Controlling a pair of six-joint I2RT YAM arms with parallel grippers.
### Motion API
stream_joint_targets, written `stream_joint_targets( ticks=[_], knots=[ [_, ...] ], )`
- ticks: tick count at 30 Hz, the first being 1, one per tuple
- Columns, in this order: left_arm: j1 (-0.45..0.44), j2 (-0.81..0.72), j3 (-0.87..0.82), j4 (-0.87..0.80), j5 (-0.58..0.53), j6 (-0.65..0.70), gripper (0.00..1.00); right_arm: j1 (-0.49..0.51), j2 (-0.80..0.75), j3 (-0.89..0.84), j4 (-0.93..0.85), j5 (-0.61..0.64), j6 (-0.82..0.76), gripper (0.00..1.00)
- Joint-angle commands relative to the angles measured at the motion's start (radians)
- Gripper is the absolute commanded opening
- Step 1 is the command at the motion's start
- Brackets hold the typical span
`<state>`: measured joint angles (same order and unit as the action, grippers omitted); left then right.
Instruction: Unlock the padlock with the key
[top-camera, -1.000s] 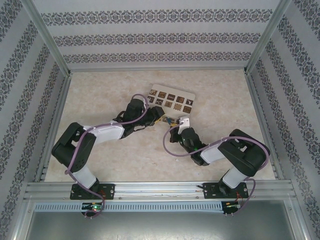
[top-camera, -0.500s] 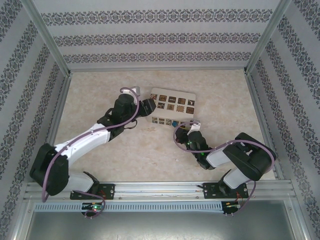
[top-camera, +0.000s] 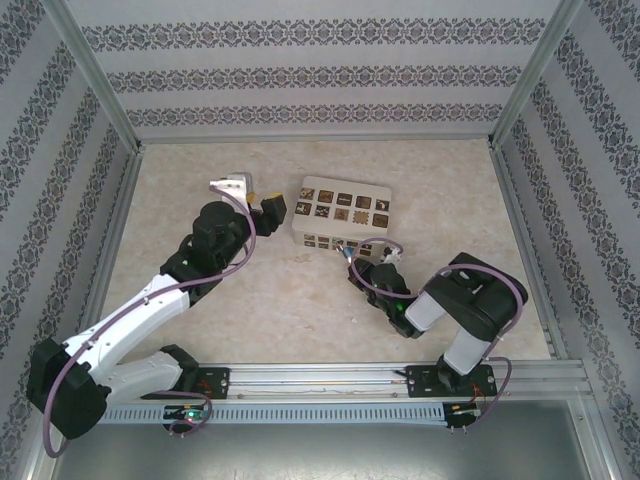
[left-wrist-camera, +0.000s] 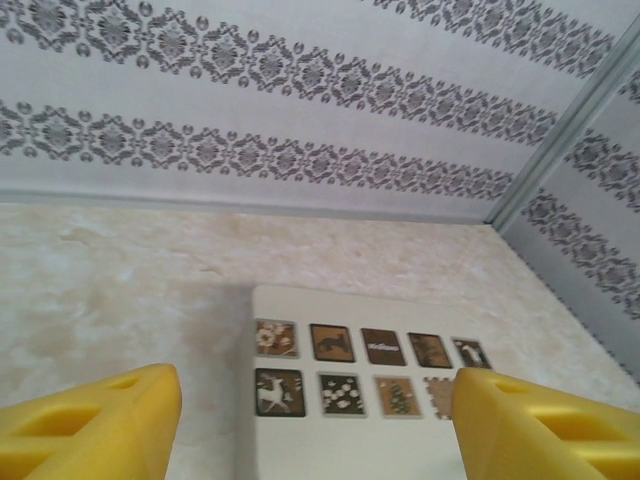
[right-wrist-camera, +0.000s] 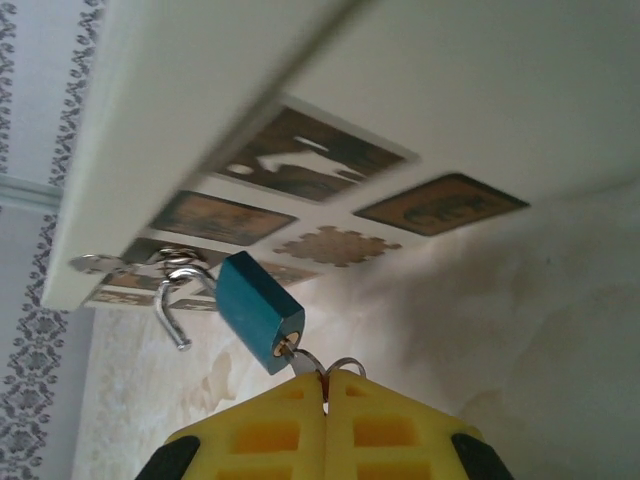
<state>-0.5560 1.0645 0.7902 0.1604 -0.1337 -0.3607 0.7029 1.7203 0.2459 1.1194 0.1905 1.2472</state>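
Right gripper (right-wrist-camera: 325, 385) pinched tight on thin dark metal key (right-wrist-camera: 304, 361) seated in small blue padlock (right-wrist-camera: 258, 310), silver shackle (right-wrist-camera: 170, 322) open, left gripper (left-wrist-camera: 315, 425) spread wide, empty.

Bright, even diffuse light; faint soft shadows; box (right-wrist-camera: 480, 90) near edge blurred in right wrist view.

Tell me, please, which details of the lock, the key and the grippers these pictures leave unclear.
- Right wrist: the key is mostly hidden, its blade apparently inside the padlock and its head between the right gripper's shut fingers.
- Top external: padlock and key are too small to tell apart beside the box.
- Left wrist: the left gripper's open fingers are cut off by the bottom edge, as is the box.
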Motion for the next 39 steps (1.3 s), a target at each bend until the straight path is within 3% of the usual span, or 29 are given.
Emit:
stream_joint_targets(
  ticks=[1,6,14,17,20,28,34,39],
  knots=[
    [0.005,-0.035,-0.028,0.018,-0.058,0.075,0.72,0.021,0.067,0.037,0.081,0.013,0.135,0.00],
    [0.007,-0.055,-0.032,0.001,-0.077,0.098,0.74,0.046,0.147,0.064,0.119,0.039,0.203,0.00],
    [0.010,-0.054,-0.027,-0.014,-0.118,0.096,0.77,0.065,0.127,0.046,0.086,0.099,0.250,0.01],
    [0.013,-0.043,-0.019,-0.024,-0.126,0.091,0.77,0.065,0.092,0.030,0.059,0.122,0.245,0.14],
    [0.012,-0.035,-0.014,-0.028,-0.128,0.083,0.80,0.062,0.047,0.015,0.017,0.142,0.236,0.33],
    [0.049,0.008,0.065,-0.126,-0.066,0.068,0.88,0.038,-0.191,-0.028,-0.221,0.199,0.136,0.66],
    [0.135,0.062,0.088,-0.153,0.059,-0.103,0.90,-0.016,-0.427,-0.009,-0.452,0.183,-0.046,0.98],
    [0.247,0.167,0.121,-0.196,0.244,-0.233,0.90,-0.144,-0.497,-0.024,-0.439,-0.052,-0.136,0.98]
  ],
)
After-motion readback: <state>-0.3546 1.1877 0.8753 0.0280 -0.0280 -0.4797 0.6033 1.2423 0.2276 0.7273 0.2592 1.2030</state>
